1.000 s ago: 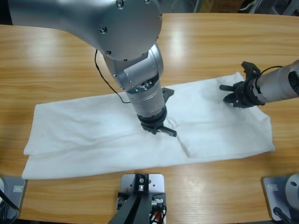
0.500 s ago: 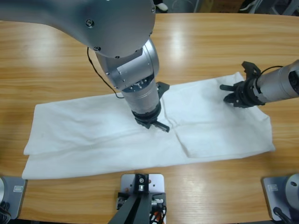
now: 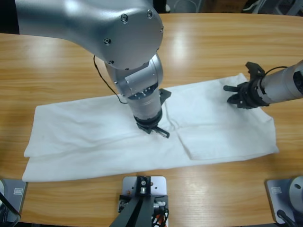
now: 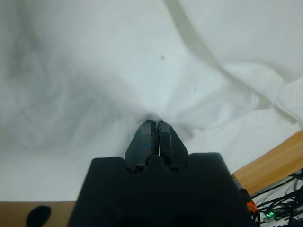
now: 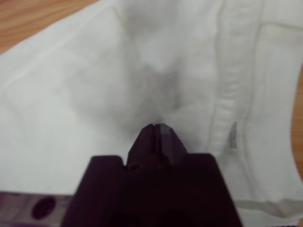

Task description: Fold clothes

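Observation:
The clothes, a white T-shirt (image 3: pixel 80 132), lie spread in a long band across the wooden table (image 3: pixel 213 42). My left gripper (image 3: pixel 155 129) points down onto the shirt's middle. In the left wrist view the left gripper (image 4: pixel 155 126) is shut, and the shirt (image 4: pixel 94 71) puckers around its tips. My right gripper (image 3: pixel 234 94) rests at the shirt's far right end, near the upper edge. In the right wrist view the right gripper (image 5: pixel 158 128) is shut on the fabric (image 5: pixel 71 94), beside a stitched hem (image 5: pixel 232 118).
Bare wood surrounds the shirt on all sides. The left arm's big silver elbow (image 3: pixel 94 28) hangs over the table's upper left. The table's edge (image 4: pixel 274 163) and some cables (image 4: pixel 279 208) show at the lower right of the left wrist view.
My left gripper has slid a little up and to the left across the shirt. The right arm has not moved.

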You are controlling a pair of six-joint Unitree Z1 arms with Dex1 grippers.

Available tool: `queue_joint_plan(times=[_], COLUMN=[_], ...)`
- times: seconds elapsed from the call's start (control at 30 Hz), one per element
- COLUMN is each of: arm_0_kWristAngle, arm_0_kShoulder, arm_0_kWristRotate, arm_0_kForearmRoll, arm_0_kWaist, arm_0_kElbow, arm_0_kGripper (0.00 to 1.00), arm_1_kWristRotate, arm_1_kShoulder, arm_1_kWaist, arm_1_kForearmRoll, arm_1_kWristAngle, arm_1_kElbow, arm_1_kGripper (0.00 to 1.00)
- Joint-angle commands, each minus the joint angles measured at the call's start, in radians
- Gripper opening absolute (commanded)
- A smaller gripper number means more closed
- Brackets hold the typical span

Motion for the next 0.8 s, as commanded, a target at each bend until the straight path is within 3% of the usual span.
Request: queue_joint_plan(times=[0.03, 0.43, 0.57, 0.6, 0.63, 0.67, 0.7, 0.77, 0.8], arm_0_kWristAngle=[-0.015, -0.017, 0.016, 0.022, 0.02, 0.017, 0.021, 0.039, 0.042], arm_0_kShoulder=[0.073, 0.073, -0.009, -0.058, -0.098, -0.147, -0.197, -0.274, -0.305], arm_0_kWristRotate=[0.005, 0.005, -0.003, -0.005, -0.01, -0.018, -0.025, -0.034, -0.034], arm_0_kForearmRoll=[-0.01, -0.009, -0.011, -0.022, -0.032, -0.033, -0.033, -0.031, -0.031], arm_0_kWaist=[-0.021, -0.029, -0.004, 0.024, 0.049, 0.079, 0.103, 0.126, 0.131], arm_0_kElbow=[0.038, 0.042, 0.026, 0.011, -0.004, -0.023, -0.025, -0.01, 0.007], arm_0_kGripper=[0.0, 0.0, 0.0, 0.0, 0.0, 0.209, 0.528, 0.937, 0.989], arm_1_kWristRotate=[-0.082, -0.132, -0.147, -0.149, -0.154, -0.155, -0.154, -0.137, -0.134], arm_1_kShoulder=[0.103, 0.11, -0.076, -0.142, -0.179, -0.216, -0.233, -0.229, -0.214], arm_1_kWaist=[-0.151, -0.229, -0.209, -0.184, -0.167, -0.145, -0.125, -0.055, -0.02], arm_1_kForearmRoll=[-0.009, 0.005, 0.017, 0.086, 0.167, 0.238, 0.28, 0.348, 0.356], arm_1_kWristAngle=[0.015, 0.033, 0.068, 0.067, 0.059, 0.054, 0.054, 0.045, 0.044], arm_1_kElbow=[-0.005, -0.074, -0.082, -0.116, -0.157, -0.187, -0.201, -0.209, -0.209], arm_1_kGripper=[0.0, 0.0, 0.026, 0.572, 0.83, 0.92, 0.916, 0.766, 0.768])
